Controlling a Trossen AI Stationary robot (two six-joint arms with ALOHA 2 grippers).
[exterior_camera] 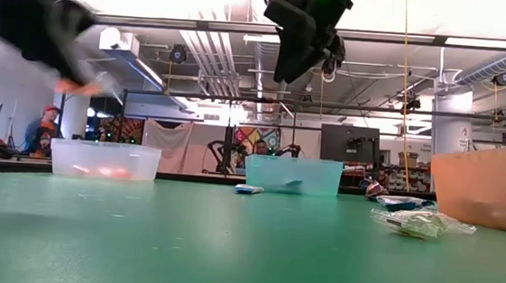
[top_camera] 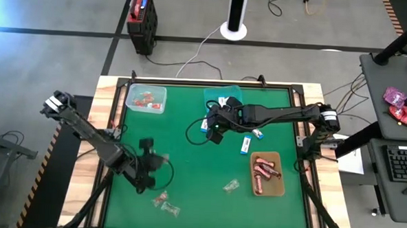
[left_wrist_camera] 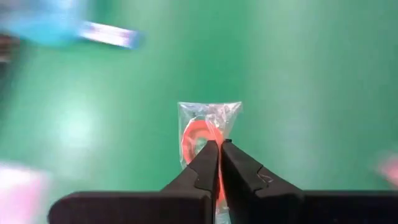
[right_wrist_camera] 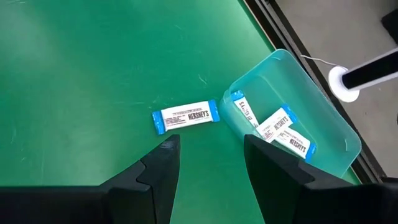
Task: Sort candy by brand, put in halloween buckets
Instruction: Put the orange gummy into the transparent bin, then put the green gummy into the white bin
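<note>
Green felt covering the whole table, and the left gripper [left_wrist_camera: 219,152] near the front-left is pinching a clear twist with a red-pink sweet [left_wrist_camera: 200,134]. I'd carry it high to the far-left clear bucket [top_camera: 146,98]. Farther off, the right gripper [right_wrist_camera: 211,163] is hovering with jaws spread and empty over a blue-and-white bar reading HERSHEY'S [right_wrist_camera: 185,116] beside the teal bucket [right_wrist_camera: 323,127].

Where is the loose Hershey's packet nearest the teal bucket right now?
The Hershey's packet lies flat on the green mat beside the teal bucket, just ahead of the open right pincer.
</note>
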